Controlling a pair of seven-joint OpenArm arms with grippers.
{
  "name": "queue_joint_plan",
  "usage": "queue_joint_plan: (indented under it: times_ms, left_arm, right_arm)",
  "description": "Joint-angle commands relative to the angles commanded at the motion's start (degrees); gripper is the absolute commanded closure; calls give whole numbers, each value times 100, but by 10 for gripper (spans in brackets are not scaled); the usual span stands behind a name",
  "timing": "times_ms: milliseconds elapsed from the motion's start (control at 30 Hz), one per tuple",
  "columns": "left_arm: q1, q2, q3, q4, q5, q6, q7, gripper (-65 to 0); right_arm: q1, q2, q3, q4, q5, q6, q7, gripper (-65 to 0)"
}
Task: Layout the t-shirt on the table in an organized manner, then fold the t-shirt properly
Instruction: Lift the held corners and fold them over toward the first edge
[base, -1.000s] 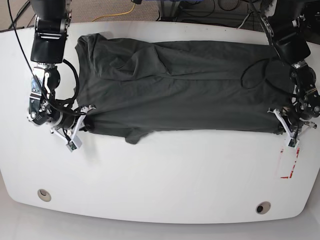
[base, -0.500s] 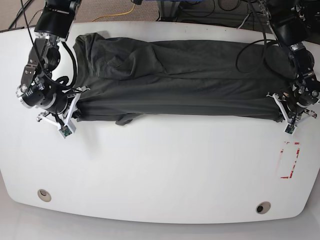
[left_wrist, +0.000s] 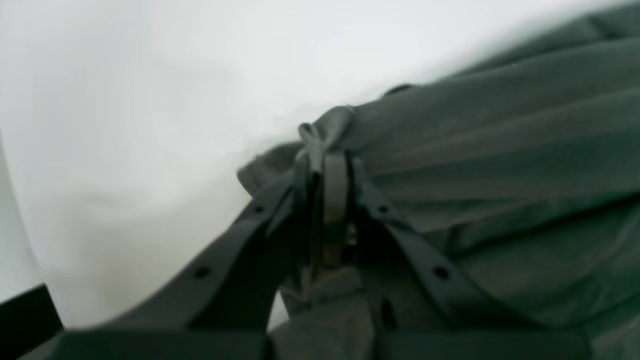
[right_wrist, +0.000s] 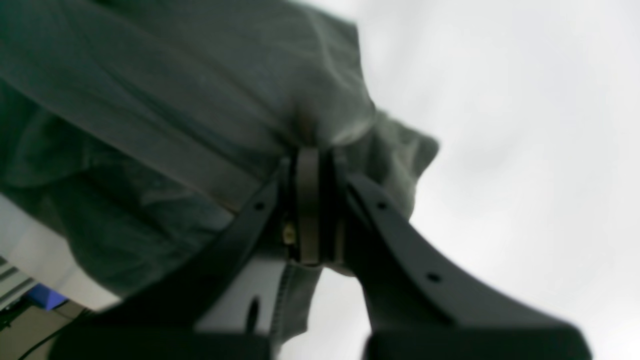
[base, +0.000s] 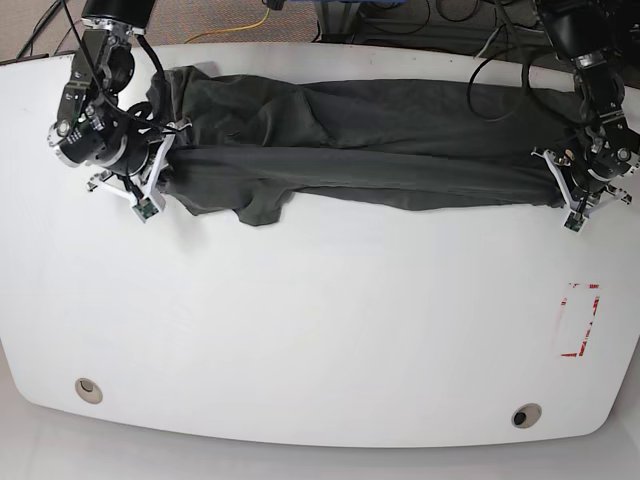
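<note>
The dark grey t-shirt (base: 360, 140) lies as a long narrow band across the far part of the white table (base: 320, 320), its near edge lifted and doubled back, with a sleeve hanging out at the lower left. On the base view's right, my left gripper (base: 556, 180) is shut on the shirt's corner. The left wrist view shows that left gripper (left_wrist: 322, 155) pinching a bunch of t-shirt (left_wrist: 500, 150) cloth. On the base view's left, my right gripper (base: 165, 160) is shut on the other corner. In the right wrist view the right gripper (right_wrist: 310, 160) clamps t-shirt (right_wrist: 175, 100) fabric.
A red tape rectangle (base: 580, 320) marks the table at the right. Two grommet holes (base: 88, 389) (base: 526, 414) sit near the front edge. Cables (base: 240, 25) lie on the floor beyond the far edge.
Both grippers have moved toward the far edge, carrying the shirt's near edge with them. The cloth now covers a narrower strip, and more bare table shows in front.
</note>
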Motion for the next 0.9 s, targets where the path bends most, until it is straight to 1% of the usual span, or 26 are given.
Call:
queue_joint_plan:
  times_ms: [67,133,200,233,267,300,367,400,467,567,667,767,833,900]
  left_arm:
    - [44,-35,0,0,0,0,0,-6]
    - [88,-53,0,-18,0,0,53,-18]
    - [97,-149,0,-18,-9,0,246,-106]
    - [97,-158,0,-18,-9,0,308,-158]
    - [97,-158,0,-18,-9,0,343,-193]
    - [97,-158,0,0,-9,0,387,-281]
    - [105,-167,0,0,18,0,404,-399]
    - [105,-167,0,0,26,0,404,-446]
    - [105,-246,0,0,26,0,413,-493]
    - [105,-308,0,0,26,0,413,-474]
    - [88,-316,0,0,26,0,413,-469]
    - [70,-325,0,132,26,0,413,-469]
    - [70,-404,0,299,9,0,413,-469]
    - [70,-492,0,554,-9,0,413,-469]
  right_arm:
    - [-44,9,0,0,-9,0,0,-13]
    - [-70,9,0,0,-9,0,0,-49]
    - [-114,9,0,0,-26,0,0,-157]
    - [-141,18,0,0,-26,0,0,-198]
    - [-149,18,0,0,-26,0,0,-228]
    - [-158,18,0,0,-26,0,0,-285]
    - [-167,26,0,0,-35,0,0,-358]
    - [-167,26,0,0,-35,0,0,-390]
    - [-158,26,0,35,-26,0,0,-431]
    - [-149,132,9,202,-9,0,0,-461]
    - [-141,167,9,308,0,0,0,-460]
    - [97,167,-9,308,0,0,0,-460]
    - [229,158,-26,290,0,0,-9,-460]
    - [431,70,-53,273,0,0,-9,-460]
